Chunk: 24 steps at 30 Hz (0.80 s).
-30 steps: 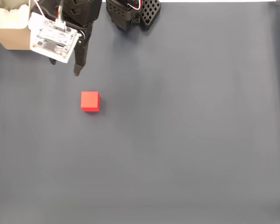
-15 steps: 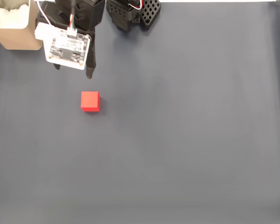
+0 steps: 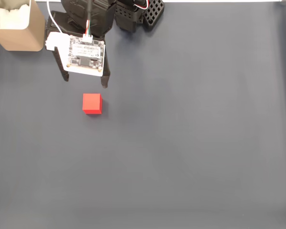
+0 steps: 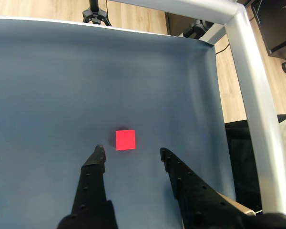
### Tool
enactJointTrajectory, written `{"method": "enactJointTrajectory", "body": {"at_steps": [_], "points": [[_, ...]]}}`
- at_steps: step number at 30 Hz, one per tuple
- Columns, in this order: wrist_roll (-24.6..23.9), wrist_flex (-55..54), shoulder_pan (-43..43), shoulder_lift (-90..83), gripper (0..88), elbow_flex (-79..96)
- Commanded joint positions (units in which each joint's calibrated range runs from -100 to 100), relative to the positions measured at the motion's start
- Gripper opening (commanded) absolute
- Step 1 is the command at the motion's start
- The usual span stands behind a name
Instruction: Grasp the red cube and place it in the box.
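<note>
The arm (image 3: 88, 16) is black plastic, carrying a white circuit board (image 3: 86, 56) with corner screws and red, white and green wires; its black jaws are studded with small holes.

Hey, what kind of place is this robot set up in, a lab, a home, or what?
Probably an indoor hobby or lab bench. A dark mat covers the work surface, a metal frame stands beside it, and wood flooring shows beyond the edge. Only a red cube and a box are set out.
</note>
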Motion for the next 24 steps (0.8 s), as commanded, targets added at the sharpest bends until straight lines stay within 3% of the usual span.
{"method": "enactJointTrajectory", "body": {"at_steps": [1, 10, 24], "points": [[-0.54, -2.42, -0.80, 0.14, 30.6, 0.40], [-0.59, -7.09, -0.80, -0.21, 35.7, 4.78], [-0.93, -9.96, -0.87, -0.04, 36.1, 11.17]]}}
